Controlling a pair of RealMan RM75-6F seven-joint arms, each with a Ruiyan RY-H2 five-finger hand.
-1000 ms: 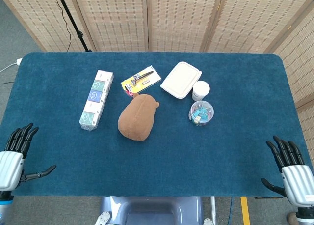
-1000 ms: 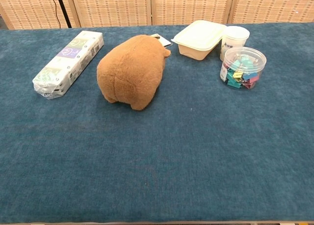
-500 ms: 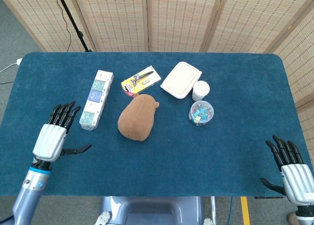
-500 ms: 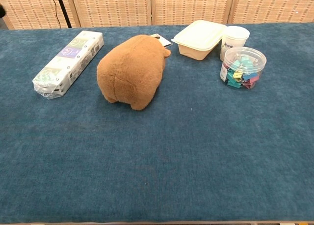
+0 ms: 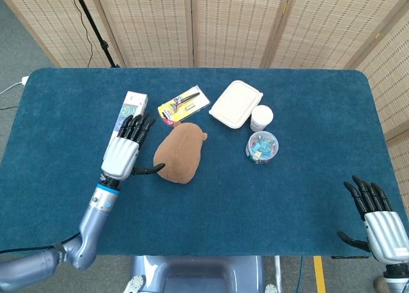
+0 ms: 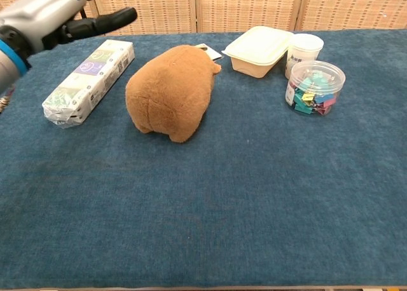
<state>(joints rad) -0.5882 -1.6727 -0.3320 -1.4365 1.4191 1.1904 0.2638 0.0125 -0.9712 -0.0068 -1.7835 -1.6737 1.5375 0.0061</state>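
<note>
Head view: the left hand (image 5: pixel 123 153), fingers spread and empty, hovers over the tissue pack (image 5: pixel 131 105), just beside the plush toy (image 5: pixel 180 152); the right hand (image 5: pixel 381 226), likewise spread, holds nothing off the table (image 5: pixel 307 178) edge. Chest view: the left hand (image 6: pixel 60 14) above the tissue pack (image 6: pixel 86 80).

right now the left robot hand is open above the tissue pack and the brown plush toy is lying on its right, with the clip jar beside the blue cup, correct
Not quite: the cup is white, not blue, as the head view shows. The left robot hand is open above the tissue pack, the brown plush toy on its right, the clip jar beside the cup.

Left hand (image 5: pixel 121 155) (fingers spread) hovers over tissue pack (image 5: pixel 130 107).
</note>
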